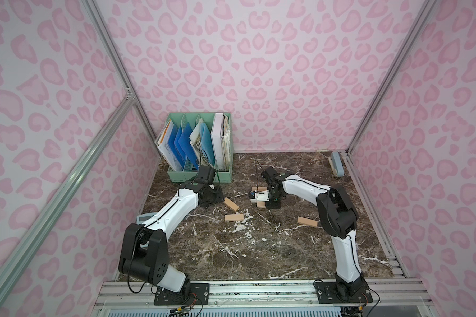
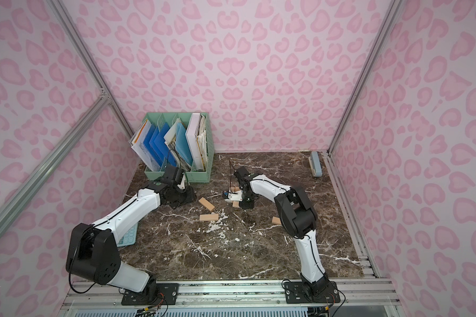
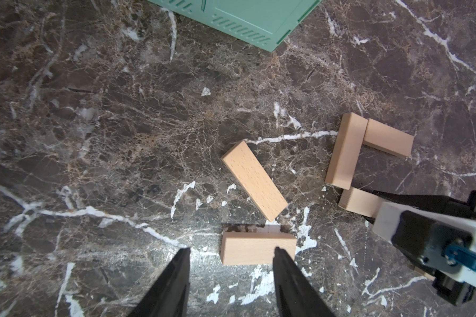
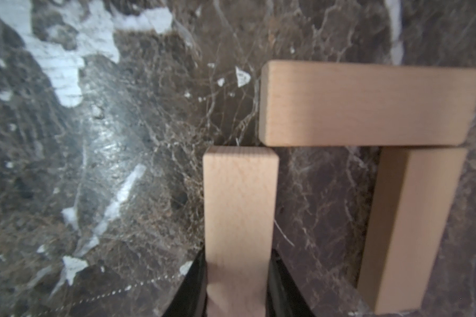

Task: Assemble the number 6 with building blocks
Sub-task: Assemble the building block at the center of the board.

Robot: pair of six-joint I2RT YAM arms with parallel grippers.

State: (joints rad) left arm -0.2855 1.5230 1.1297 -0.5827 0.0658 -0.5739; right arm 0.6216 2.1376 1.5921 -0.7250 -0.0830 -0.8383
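Here, the right gripper (image 4: 238,263) clamps one end of a building block (image 4: 239,205), whose free end meets only the corner of a second block (image 4: 368,104). A third (image 4: 407,227) butts that one at a right angle, so the three form a squared, open bracket, the start of the number 6 (image 3: 344,153), around mid-table. The left gripper (image 3: 231,251) hangs with jaws part open and empty above a loose block (image 3: 248,251), with a slanted one (image 3: 254,181) just beyond it, both left of the figure. The sixth block (image 1: 307,221) lies apart to the right, beside the right arm's elbow.

The risk looks greatest at release. The corner joint is slight and the marble table (image 1: 259,255) looks slick, so fingers dragging as they open could pull the held block askew. A left-arm reach for the loose blocks could also crowd the right gripper, since they lie near the figure.

Room is generous on the near side. The green file organiser (image 1: 176,175) hems the far left, a calculator (image 2: 128,236) sits at the left edge, and a grey-blue bar (image 1: 337,164) keeps to the far right corner.
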